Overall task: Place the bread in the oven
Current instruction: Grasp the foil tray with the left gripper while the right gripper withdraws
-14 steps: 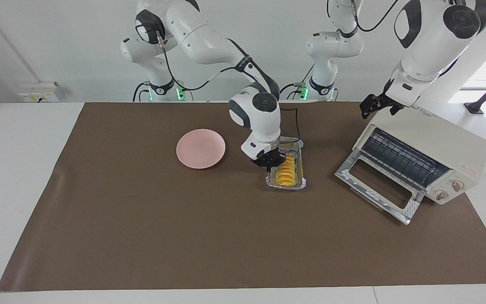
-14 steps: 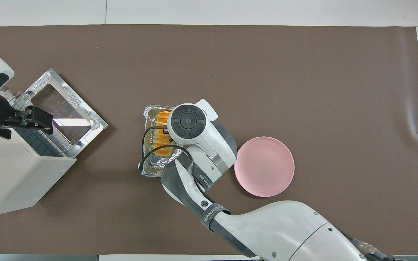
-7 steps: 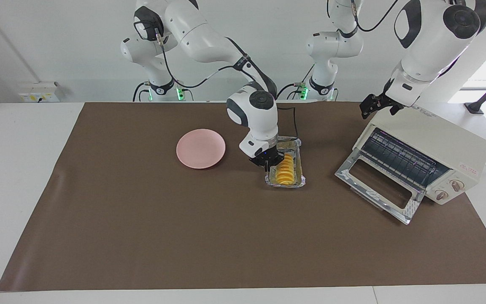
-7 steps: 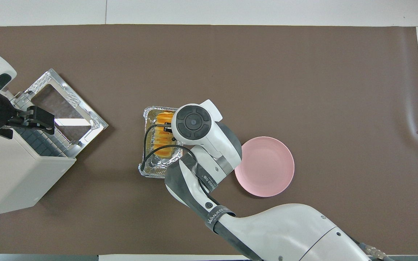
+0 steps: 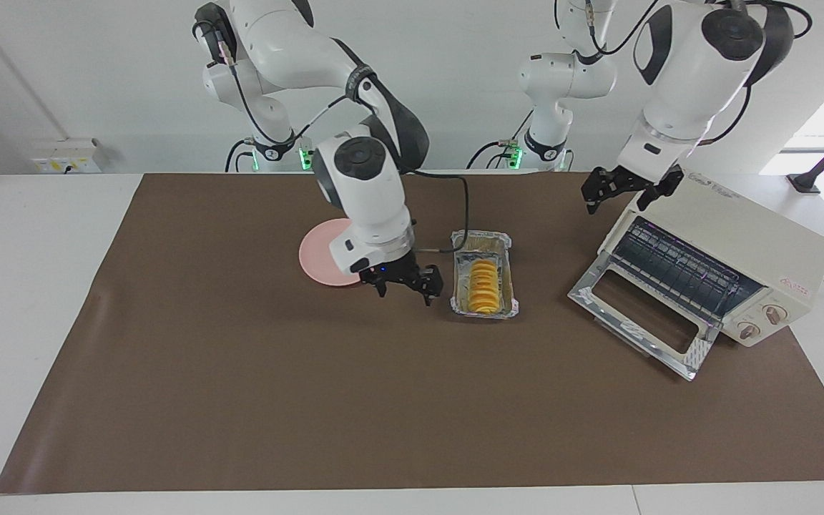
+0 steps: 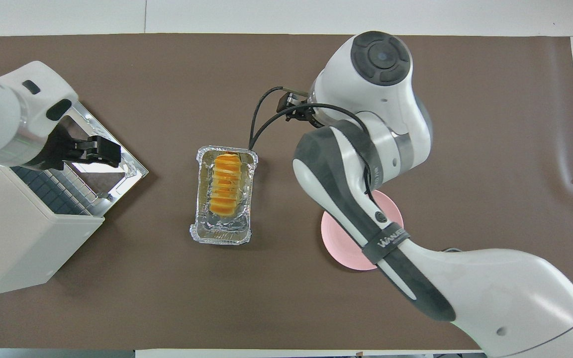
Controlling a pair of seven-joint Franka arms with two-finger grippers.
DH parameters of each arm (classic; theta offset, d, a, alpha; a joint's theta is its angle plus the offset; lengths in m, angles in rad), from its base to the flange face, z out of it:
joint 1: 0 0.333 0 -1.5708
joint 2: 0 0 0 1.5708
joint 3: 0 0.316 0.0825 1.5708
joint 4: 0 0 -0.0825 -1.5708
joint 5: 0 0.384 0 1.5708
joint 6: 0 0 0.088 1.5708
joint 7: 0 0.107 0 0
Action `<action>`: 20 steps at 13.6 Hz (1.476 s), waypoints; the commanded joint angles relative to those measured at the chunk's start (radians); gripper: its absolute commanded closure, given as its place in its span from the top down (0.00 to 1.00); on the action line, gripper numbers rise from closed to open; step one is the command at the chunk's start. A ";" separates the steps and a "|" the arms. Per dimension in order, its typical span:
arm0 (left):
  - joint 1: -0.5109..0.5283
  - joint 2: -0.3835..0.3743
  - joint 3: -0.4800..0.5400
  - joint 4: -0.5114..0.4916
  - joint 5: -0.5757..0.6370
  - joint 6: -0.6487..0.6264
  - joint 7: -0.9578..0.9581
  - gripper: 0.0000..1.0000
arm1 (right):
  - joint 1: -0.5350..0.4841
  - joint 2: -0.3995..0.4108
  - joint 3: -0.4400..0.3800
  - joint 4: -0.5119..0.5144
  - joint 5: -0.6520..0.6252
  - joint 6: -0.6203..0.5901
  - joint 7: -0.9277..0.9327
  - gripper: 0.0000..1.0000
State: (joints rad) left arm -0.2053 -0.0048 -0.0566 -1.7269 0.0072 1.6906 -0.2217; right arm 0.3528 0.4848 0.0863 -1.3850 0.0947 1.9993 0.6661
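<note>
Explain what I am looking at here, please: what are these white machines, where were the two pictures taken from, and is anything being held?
These are two robot arms at a table, each ending in a two-fingered hand. One picture looks across the table at the robots; the other looks down from above their own end.

On the brown mat stand a cream toaster oven with its glass door dropped open, a foil tray with a ridged yellow bread lying in it, and a pink plate partly hidden by an arm.

Nothing is held. The right hand hangs open over the mat beside the tray, empty. The left hand hovers open by the oven's top corner.
</note>
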 commanded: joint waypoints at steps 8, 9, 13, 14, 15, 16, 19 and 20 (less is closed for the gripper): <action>-0.348 0.143 0.011 -0.250 -0.027 0.449 -0.241 1.00 | -0.435 -0.166 0.007 -0.077 0.002 -0.201 -0.635 1.00; -0.373 0.161 0.011 -0.260 -0.029 0.472 -0.273 1.00 | -0.455 -0.186 0.007 -0.075 -0.001 -0.241 -0.673 1.00; -0.414 0.210 0.011 -0.270 -0.030 0.515 -0.306 1.00 | -0.462 -0.290 0.007 -0.075 -0.036 -0.376 -0.749 1.00; -0.425 0.238 0.011 -0.267 -0.030 0.550 -0.342 1.00 | -0.463 -0.311 0.006 -0.075 -0.039 -0.389 -0.763 1.00; -0.448 0.262 0.011 -0.264 -0.030 0.576 -0.382 0.97 | -0.462 -0.331 0.007 -0.075 -0.050 -0.399 -0.782 1.00; -0.457 0.276 0.012 -0.263 -0.030 0.584 -0.404 0.92 | -0.462 -0.348 0.007 -0.081 -0.070 -0.410 -0.795 1.00; -0.451 0.293 0.012 -0.263 -0.030 0.601 -0.410 0.80 | -0.453 -0.400 0.006 -0.095 -0.095 -0.453 -0.829 1.00; -0.451 0.293 0.012 -0.263 -0.032 0.600 -0.410 0.71 | -0.446 -0.414 0.007 -0.104 -0.122 -0.455 -0.830 1.00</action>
State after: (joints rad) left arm -0.6472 0.2890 -0.0605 -1.9849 -0.0031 2.2719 -0.6271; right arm -0.1009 0.1198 0.0898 -1.4379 0.0101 1.5460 -0.1347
